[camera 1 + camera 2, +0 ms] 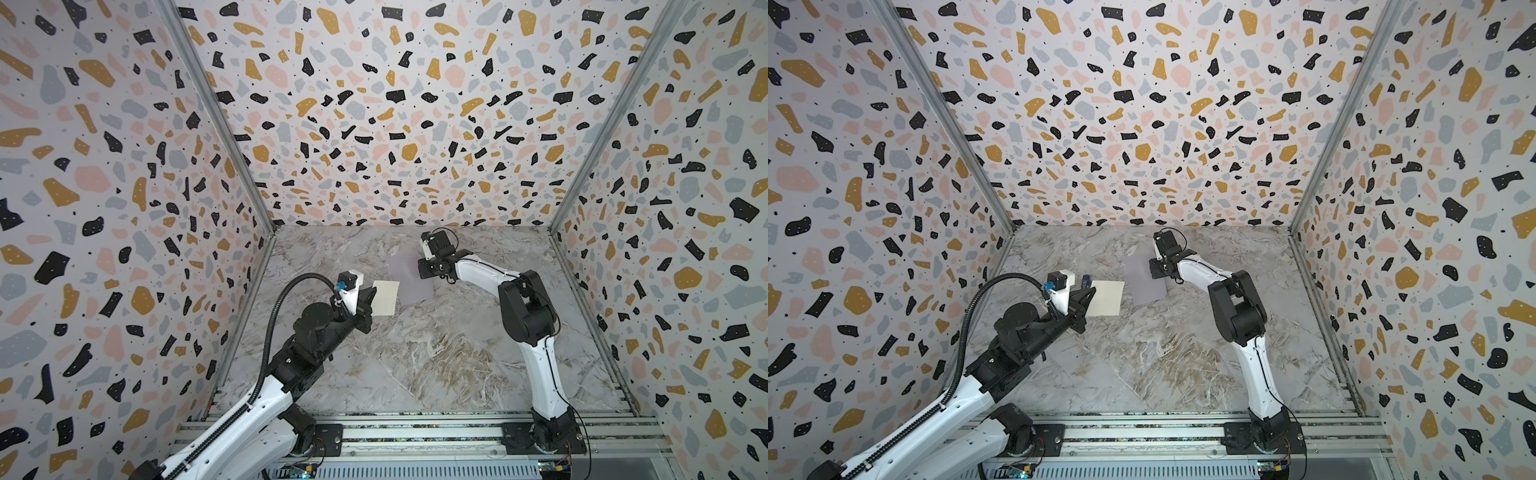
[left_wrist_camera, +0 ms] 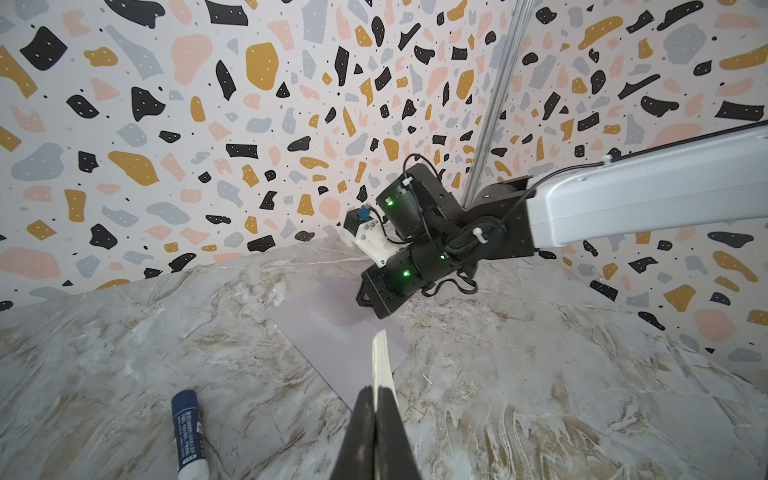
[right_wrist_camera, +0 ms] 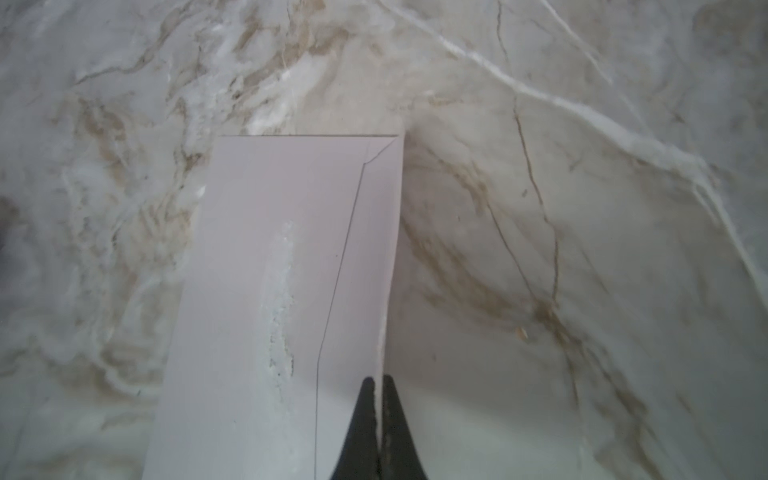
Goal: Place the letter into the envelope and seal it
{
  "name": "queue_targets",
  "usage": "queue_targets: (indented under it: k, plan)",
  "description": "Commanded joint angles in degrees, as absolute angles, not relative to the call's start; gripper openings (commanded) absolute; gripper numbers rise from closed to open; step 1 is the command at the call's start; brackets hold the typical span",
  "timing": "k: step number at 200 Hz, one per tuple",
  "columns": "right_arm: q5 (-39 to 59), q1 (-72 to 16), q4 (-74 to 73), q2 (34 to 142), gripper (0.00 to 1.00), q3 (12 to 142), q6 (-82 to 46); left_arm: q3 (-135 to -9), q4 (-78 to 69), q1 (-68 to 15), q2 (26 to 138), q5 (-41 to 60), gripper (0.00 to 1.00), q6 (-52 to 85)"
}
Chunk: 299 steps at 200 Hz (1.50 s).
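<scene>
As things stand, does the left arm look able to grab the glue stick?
Probably not yet: the left end effector is shut on the letter, though the glue stick lies nearby, uncovered.

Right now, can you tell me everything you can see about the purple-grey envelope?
The envelope is a flat, pale lavender-grey paper rectangle lying on the marble table, toward the back. In the right wrist view, a thin seam line runs near one edge, and a rough white smear marks its middle. The right gripper is shut on that edge, which looks slightly lifted. Its flap cannot be made out.
</scene>
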State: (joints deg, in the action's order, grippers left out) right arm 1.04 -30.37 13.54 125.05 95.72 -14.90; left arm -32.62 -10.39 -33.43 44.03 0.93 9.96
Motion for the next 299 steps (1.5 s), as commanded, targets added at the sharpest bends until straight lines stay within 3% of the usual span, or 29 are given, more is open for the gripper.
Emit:
queue_targets:
  k: [1,53,95,139,228,274,287,299]
  plan:
    - [2.75,-30.31,7.93,112.89,0.00,87.04,-20.98,-34.54,-13.98,-33.13,43.18,0.05,0.00,14.33]
    - [5.75,-30.29,-6.26,92.44,0.00,59.18,-33.26,-34.33,-18.41,-33.21,43.67,-2.23,0.00,27.25]
    - [4.42,-30.94,-13.97,83.00,0.00,44.39,-38.24,-31.55,-23.39,-34.04,43.64,-3.39,0.00,36.49]
    - [5.04,-31.13,-16.63,83.14,0.00,39.16,-39.71,-30.59,-24.77,-37.54,43.95,-8.96,0.00,39.55]
    - [5.79,-31.08,-16.78,89.37,0.01,40.80,-38.14,-29.42,-28.36,-40.25,46.40,-13.25,0.00,44.03]
    - [6.85,-30.85,-16.75,91.13,0.14,41.87,-37.63,-29.40,-29.51,-40.43,47.27,-13.97,0.00,44.77]
    - [6.72,-30.78,-16.18,90.56,0.23,42.10,-37.20,-29.36,-29.87,-40.43,47.37,-14.12,0.00,45.06]
    - [6.55,-30.72,-15.92,89.28,0.38,42.01,-36.58,-29.35,-30.16,-40.43,47.35,-14.32,0.00,45.42]
